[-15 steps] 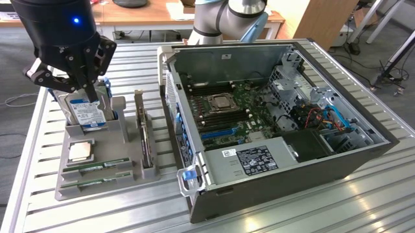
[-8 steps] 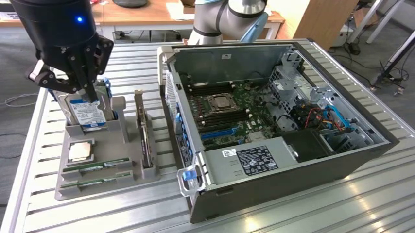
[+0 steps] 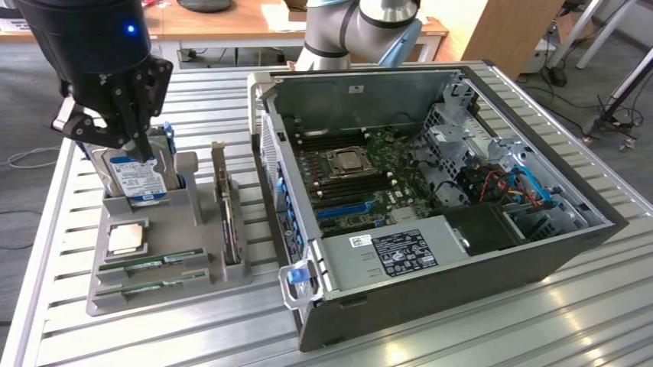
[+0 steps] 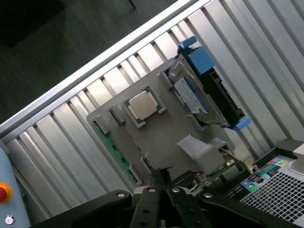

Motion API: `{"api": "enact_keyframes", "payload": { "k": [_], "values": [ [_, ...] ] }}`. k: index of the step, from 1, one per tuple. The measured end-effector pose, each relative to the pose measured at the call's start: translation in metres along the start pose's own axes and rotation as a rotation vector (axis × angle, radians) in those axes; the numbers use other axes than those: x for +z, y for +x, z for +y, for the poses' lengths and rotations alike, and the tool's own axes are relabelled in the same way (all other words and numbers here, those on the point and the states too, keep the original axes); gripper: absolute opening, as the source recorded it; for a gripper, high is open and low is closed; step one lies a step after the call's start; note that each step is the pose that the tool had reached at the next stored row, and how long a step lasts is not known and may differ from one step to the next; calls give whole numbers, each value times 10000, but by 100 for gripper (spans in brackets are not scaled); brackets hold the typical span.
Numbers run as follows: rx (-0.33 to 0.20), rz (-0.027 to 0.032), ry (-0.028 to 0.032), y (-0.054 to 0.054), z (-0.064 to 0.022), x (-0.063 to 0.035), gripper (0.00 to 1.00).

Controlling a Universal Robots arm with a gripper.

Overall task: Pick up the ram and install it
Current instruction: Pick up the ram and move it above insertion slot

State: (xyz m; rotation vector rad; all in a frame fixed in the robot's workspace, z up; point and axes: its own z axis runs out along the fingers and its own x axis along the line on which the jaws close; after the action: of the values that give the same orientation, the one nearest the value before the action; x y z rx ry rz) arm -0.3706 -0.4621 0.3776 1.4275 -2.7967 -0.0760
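Note:
Two ram sticks stand on edge in slots at the front of a grey holder [image 3: 194,210]: one ram [image 3: 153,262] behind, another [image 3: 151,287] in front. In the wrist view a green ram [image 4: 110,148] runs along the holder's [image 4: 166,137] edge. My black gripper [image 3: 143,147] hangs above the holder's back end, over the upright hard drive [image 3: 136,182], well away from the ram. Its fingers [image 4: 156,183] are shut together with nothing between them.
A silver processor chip [image 3: 128,238] sits in the holder beside the ram. An upright card [image 3: 220,202] stands on the holder's right side. The open computer case [image 3: 439,191] with its motherboard [image 3: 362,180] fills the exterior view's right. Ribbed metal table [image 3: 204,336].

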Motion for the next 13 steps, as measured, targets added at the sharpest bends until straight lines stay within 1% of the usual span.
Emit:
{"api": "enact_keyframes", "payload": {
  "k": [13],
  "values": [
    [-2280, 114, -37, 0, -1, 5, 11]
  ]
}}
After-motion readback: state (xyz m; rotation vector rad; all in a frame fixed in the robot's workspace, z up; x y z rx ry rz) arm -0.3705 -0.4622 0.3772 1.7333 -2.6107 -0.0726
